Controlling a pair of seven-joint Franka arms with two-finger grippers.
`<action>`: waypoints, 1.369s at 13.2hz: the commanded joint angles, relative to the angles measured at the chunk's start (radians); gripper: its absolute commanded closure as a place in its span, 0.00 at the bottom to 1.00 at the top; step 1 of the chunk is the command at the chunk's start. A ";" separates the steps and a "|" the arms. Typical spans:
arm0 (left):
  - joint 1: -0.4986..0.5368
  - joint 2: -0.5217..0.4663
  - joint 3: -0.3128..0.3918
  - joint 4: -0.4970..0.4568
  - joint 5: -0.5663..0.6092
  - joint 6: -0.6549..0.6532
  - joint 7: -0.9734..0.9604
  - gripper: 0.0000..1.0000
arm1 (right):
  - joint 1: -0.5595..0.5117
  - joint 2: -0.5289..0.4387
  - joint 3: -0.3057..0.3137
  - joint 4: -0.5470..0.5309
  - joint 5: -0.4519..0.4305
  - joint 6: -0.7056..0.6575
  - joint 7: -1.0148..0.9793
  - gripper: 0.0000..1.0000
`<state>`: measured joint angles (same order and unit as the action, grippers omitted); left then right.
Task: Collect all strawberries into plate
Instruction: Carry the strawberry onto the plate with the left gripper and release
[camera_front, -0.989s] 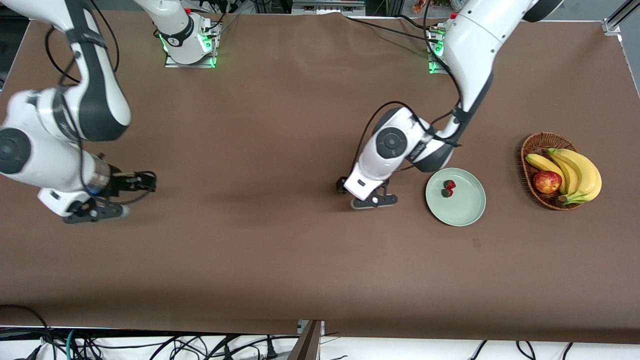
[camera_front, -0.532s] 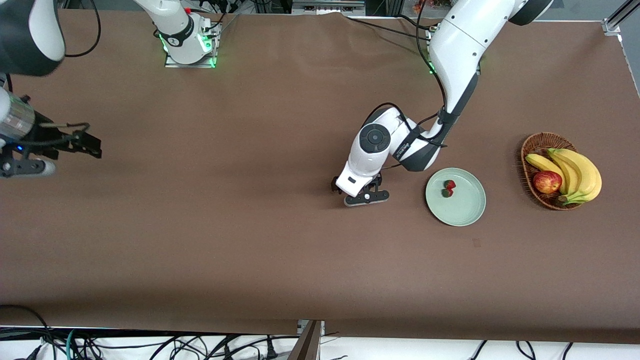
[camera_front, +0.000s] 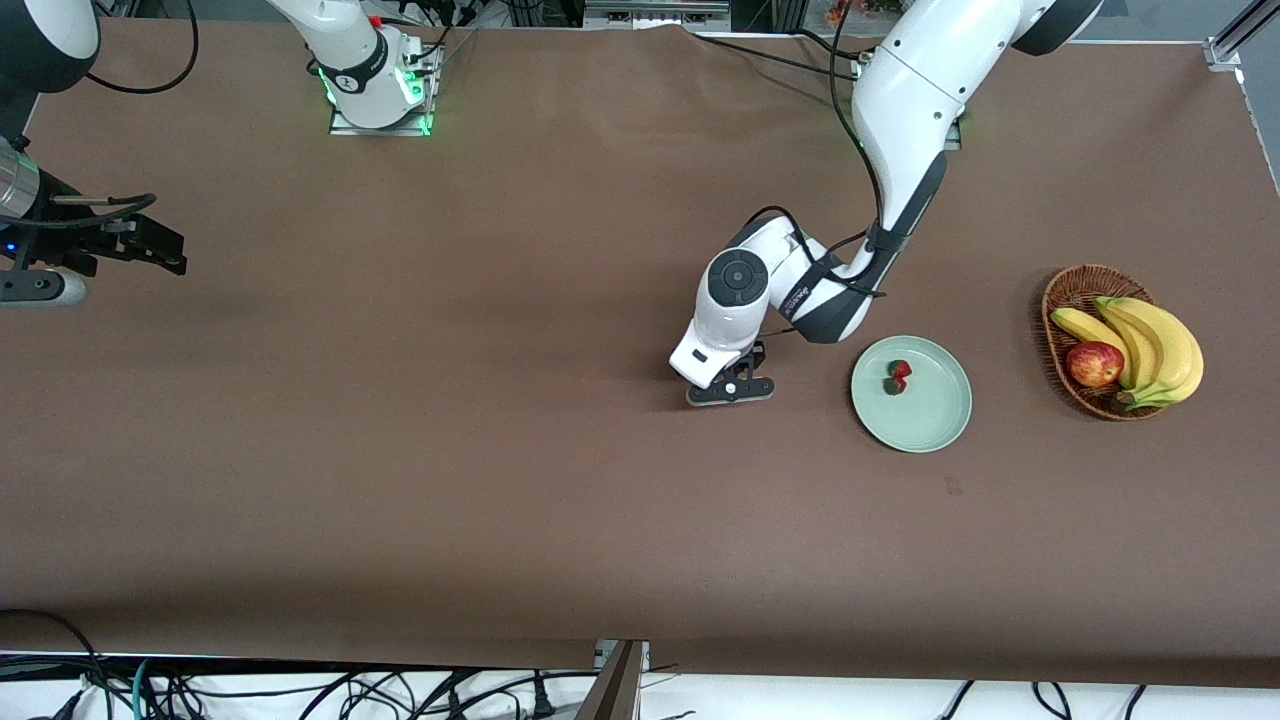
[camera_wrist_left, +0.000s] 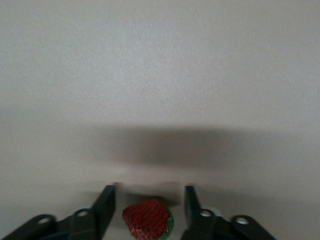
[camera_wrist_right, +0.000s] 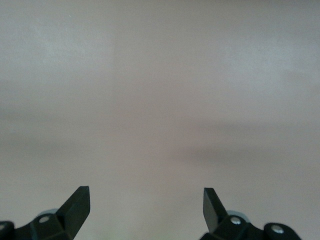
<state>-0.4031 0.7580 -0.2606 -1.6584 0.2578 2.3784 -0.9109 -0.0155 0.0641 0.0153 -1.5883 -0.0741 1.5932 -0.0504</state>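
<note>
Front view: left pincer (camera_front: 722, 380) is down at the bench (camera_front: 500, 480), just beside the plate (camera_front: 935, 435), toward the right arm's end of it. Two strawberries (camera_front: 897, 377) sit in the plate, touching each other. The third berry isn't visible here; the wrist covers it. Right arm waits, its pincer in view near the frame edge. The basket (camera_front: 1075, 290) with bananas (camera_front: 1160, 345) and an apple (camera_front: 1094, 363) isn't involved.

Left wrist view: the third strawberry (camera_wrist_left: 146, 219) lies on the bench between the fingers (camera_wrist_left: 106, 207), jaws part-open with a slim gap each side, nothing gripped yet. Berry is partly cut off at the frame edge and the green cap barely shows.

Handling, my read: tiny, light and soft, so it bruises or squirts out if pinched hard. Take it across the widest part of the red body with a gentle squeeze.

Right wrist view: right pincer (camera_wrist_right: 146, 192) is wide open and empty, over bare bench.
</note>
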 joint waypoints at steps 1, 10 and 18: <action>-0.003 0.000 0.001 -0.001 0.026 -0.005 -0.013 0.76 | -0.012 -0.081 -0.005 -0.018 -0.010 -0.010 -0.009 0.00; 0.156 -0.106 -0.008 0.071 0.011 -0.260 0.309 0.84 | -0.014 -0.069 -0.029 -0.018 0.048 -0.099 -0.012 0.00; 0.379 -0.111 -0.005 0.055 0.021 -0.340 0.808 0.00 | -0.014 -0.046 -0.046 -0.009 0.048 -0.107 -0.013 0.00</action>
<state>-0.0222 0.6504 -0.2508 -1.5965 0.2598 2.0443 -0.1237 -0.0246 0.0249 -0.0321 -1.5987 -0.0417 1.4968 -0.0506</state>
